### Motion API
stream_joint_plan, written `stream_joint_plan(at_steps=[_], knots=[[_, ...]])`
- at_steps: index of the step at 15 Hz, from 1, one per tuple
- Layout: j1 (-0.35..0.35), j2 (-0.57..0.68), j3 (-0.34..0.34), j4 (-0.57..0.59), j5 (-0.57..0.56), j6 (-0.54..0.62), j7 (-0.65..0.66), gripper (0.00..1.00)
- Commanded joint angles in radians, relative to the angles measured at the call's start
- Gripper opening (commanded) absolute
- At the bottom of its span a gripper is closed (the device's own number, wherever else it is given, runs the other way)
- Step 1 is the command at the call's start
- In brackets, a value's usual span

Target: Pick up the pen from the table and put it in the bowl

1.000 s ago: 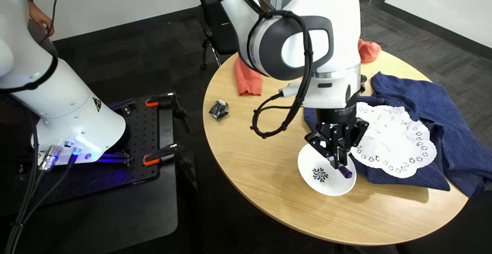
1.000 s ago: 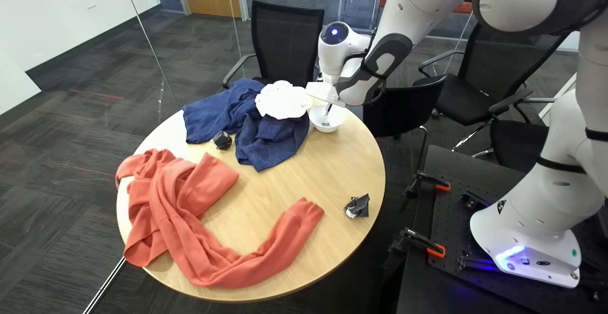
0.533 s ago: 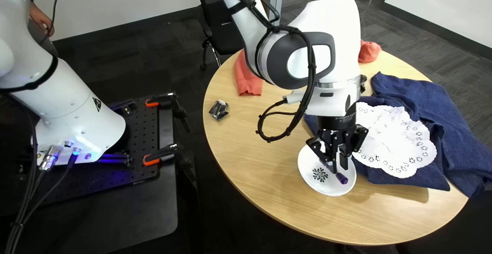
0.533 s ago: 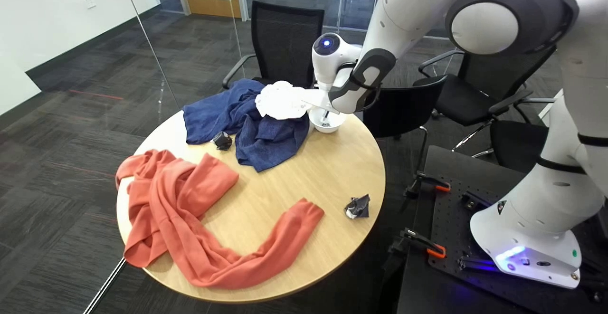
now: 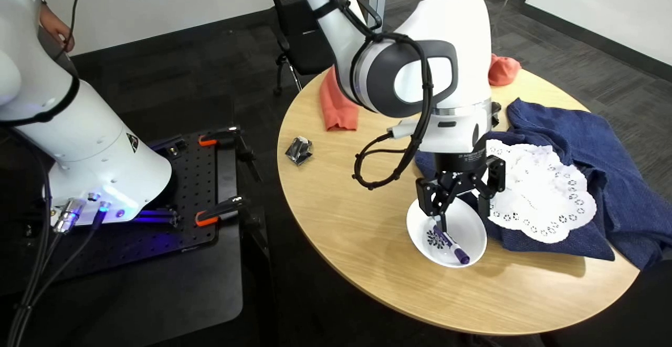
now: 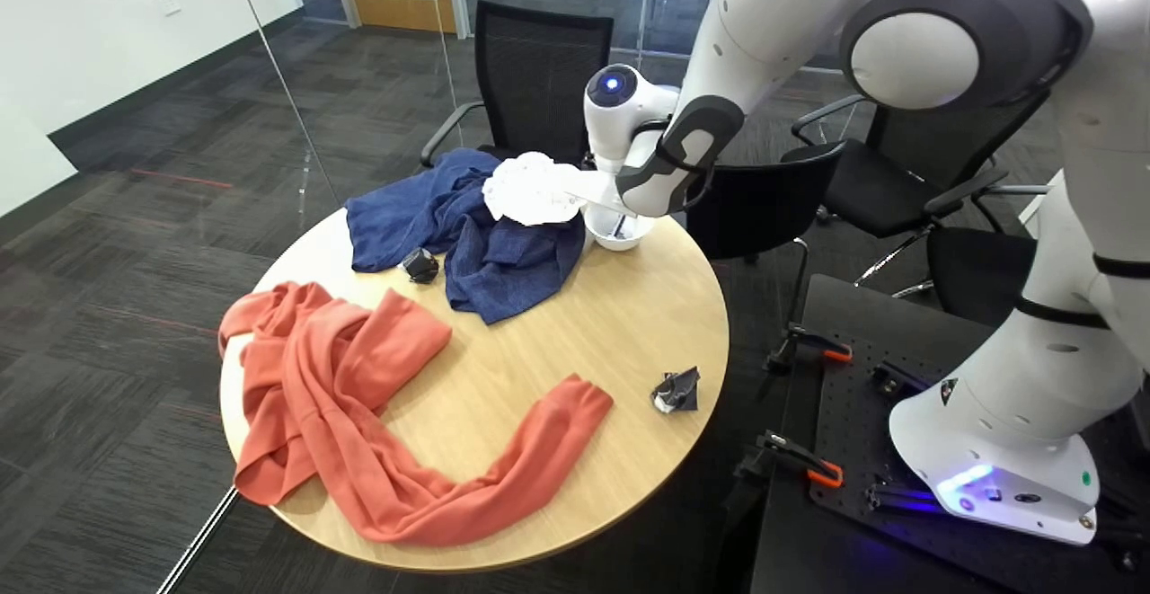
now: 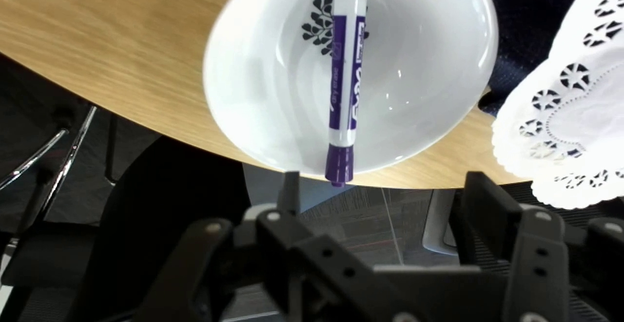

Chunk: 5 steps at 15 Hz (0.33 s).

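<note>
The pen (image 7: 345, 73) is a purple-and-white marker lying inside the white bowl (image 7: 429, 68), across its dark leaf mark. Its purple cap end reaches the bowl's rim in the wrist view. In an exterior view the pen (image 5: 454, 248) rests slantwise in the bowl (image 5: 472, 226). My gripper (image 7: 382, 183) stands open, its fingers wide apart with nothing gripped. In an exterior view the gripper (image 5: 463, 220) is low over the bowl, one fingertip close to the pen's upper end; whether they touch I cannot tell. The bowl sits on the round wooden table (image 5: 357, 221).
A white lace doily (image 5: 546, 205) on dark blue cloth (image 5: 614, 168) lies right beside the bowl. Red cloth (image 6: 332, 396), a crumpled wrapper (image 6: 676, 391) and a small black lump (image 6: 420, 265) are elsewhere on the table. The bowl is near the table's edge.
The arm came down a little toward the bowl. My gripper went from shut on the pen to open, and the pen dropped and now lies in the bowl.
</note>
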Motion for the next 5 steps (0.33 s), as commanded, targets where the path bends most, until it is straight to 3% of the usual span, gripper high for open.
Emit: stream_joint_plan(at_steps=[1, 2, 5], knots=[[0.006, 0.005, -0.004, 0.002, 0.017, 0.001, -0.015, 0.93], [0.007, 0.005, -0.004, 0.002, 0.017, 0.002, -0.015, 0.99], [0.009, 0.005, -0.004, 0.001, 0.017, 0.003, -0.015, 1.0]])
